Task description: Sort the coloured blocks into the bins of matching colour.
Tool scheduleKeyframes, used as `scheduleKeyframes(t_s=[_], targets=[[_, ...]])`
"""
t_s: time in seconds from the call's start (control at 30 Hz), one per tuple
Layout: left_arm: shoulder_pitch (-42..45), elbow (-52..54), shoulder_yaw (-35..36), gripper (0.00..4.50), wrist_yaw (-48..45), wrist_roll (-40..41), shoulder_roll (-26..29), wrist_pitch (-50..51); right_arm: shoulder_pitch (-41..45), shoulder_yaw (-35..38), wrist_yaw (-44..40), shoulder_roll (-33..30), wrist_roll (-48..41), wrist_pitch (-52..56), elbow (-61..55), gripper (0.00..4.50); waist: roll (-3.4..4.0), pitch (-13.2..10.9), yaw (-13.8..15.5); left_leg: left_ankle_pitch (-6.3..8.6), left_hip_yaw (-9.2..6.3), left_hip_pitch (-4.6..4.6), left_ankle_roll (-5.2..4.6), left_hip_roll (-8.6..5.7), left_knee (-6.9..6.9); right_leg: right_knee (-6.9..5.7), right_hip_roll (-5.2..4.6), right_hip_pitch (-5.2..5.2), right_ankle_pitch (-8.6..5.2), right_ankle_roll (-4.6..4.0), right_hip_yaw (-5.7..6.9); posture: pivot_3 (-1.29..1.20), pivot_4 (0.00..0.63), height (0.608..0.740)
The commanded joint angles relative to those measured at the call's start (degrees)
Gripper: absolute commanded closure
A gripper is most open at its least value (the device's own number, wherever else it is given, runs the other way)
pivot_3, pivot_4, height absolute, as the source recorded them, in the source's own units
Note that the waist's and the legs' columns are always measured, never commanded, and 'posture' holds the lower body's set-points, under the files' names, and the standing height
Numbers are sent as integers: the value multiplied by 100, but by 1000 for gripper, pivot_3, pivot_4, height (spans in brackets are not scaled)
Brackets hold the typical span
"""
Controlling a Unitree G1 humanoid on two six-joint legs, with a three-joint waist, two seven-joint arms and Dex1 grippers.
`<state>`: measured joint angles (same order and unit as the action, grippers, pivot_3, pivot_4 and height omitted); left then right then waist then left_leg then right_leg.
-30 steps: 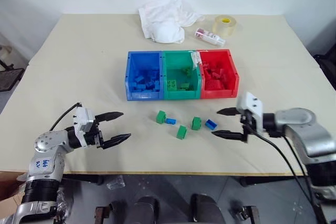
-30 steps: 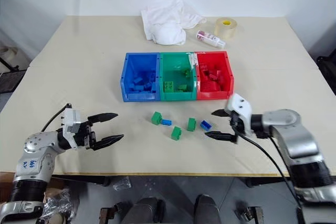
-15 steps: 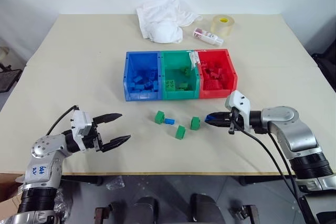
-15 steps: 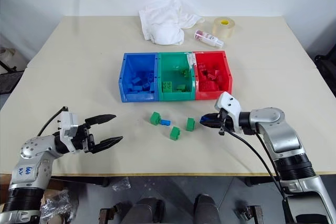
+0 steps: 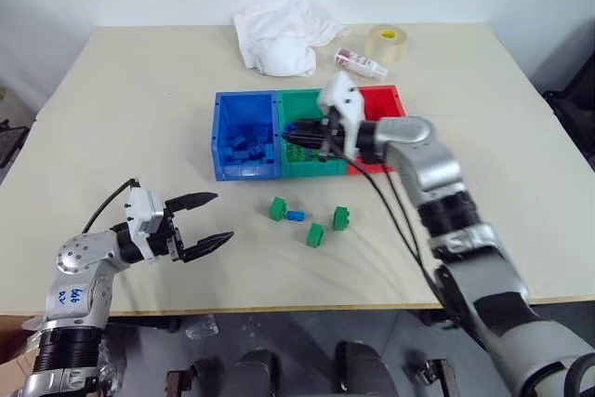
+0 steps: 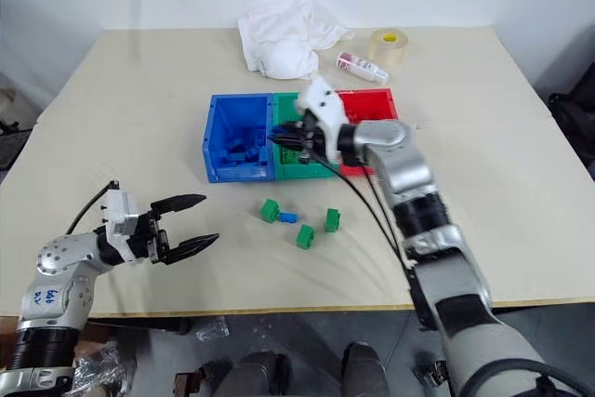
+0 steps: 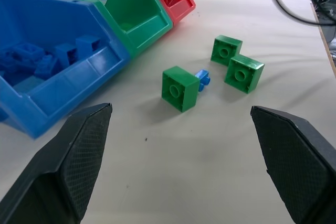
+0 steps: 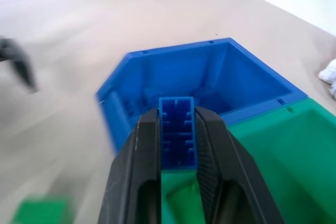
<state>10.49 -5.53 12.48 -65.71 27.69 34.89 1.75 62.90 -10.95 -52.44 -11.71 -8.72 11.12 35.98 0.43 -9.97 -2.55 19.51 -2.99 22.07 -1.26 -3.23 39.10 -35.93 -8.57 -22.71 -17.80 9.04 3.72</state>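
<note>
Now that the right arm has swung up off the beige table (image 5: 139, 99) and across to the three joined open-top plastic bins (image 5: 244, 172), its right gripper (image 5: 290, 133), which a second ago hung with fingers spread beside a small blue studded plastic brick, has those fingers clamped on that blue brick (image 8: 177, 137). In the right wrist view the brick sits between the fingertips, above the green bin (image 8: 273, 161), with the blue bin (image 8: 157, 77) just ahead of them; so the pick is done and, to my mind, the drop needs a little more reach. Where that brick lay, three green studded bricks (image 7: 181, 88) and one tiny blue brick (image 7: 202, 78) remain, ahead of the left gripper (image 5: 203, 222), whose fingers stand wide apart and hold nothing, unchanged.
</note>
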Motion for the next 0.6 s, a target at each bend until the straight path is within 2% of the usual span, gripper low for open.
scheduleKeyframes(t_s=[0.03, 0.1, 0.2, 0.3, 0.4, 0.43, 0.53, 0.6], targets=[[-74, 169, 89, 0, 48, 77, 17, -53, 658, 114, 500, 473, 256, -844, 1130, 4038, 0, 0, -69, 0, -4, 0, 0, 0, 0, -2, 0, 0, 0, 0, 1, 0, 150, 740], [-133, 235, 97, 0, 81, 90, 3, -44, 966, 227, 815, 718, 330, -1076, 1764, 3311, 0, 0, -112, 0, -11, 0, 1, -1, -3, -5, 1, 0, 0, -1, 3, 0, 150, 740], [-198, 305, 108, 0, 133, 109, -8, -31, 1140, 319, 864, 841, 371, -1418, 2185, 2302, 1, 0, -158, -1, -23, 0, 2, 0, -7, -9, 3, 0, 0, -1, 5, 0, 150, 740], [-230, 322, 111, 0, 154, 126, 4, -24, 1139, 414, 667, 819, 335, -1597, 2194, 1260, 2, 0, -196, 0, -33, 0, 2, -4, -7, -10, 3, 4, 0, -2, 4, 0, 150, 740], [-195, 259, 87, 0, 120, 124, 22, -24, 823, 461, 119, 573, 173, -1572, 1630, 220, 2, 0, -228, -1, -34, 1, 2, -4, -8, -10, 3, 4, 0, -2, 3, 0, 150, 740], [-161, 220, 78, 0, 109, 118, 25, -23, 647, 462, -139, 461, 72, -1459, 1296, 30, 2, 0, -222, -1, -35, 1, 2, -3, -9, -9, 4, 4, 0, -2, 4, 0, 150, 740], [-29, 79, 32, 0, 39, 99, 36, -29, -123, 455, -862, -44, -278, -928, -119, 30, 2, 0, -190, 0, -47, 1, 2, -6, -6, -9, 3, 9, 0, -2, 2, 0, 150, 740], [90, -72, -23, 0, -35, 67, 36, -45, -872, 493, -1320, -681, -562, -360, -1317, 30, 2, 0, -114, 0, -58, 4, 2, -10, -1, -8, 2, 14, 0, -2, 1, 0, 150, 740]])
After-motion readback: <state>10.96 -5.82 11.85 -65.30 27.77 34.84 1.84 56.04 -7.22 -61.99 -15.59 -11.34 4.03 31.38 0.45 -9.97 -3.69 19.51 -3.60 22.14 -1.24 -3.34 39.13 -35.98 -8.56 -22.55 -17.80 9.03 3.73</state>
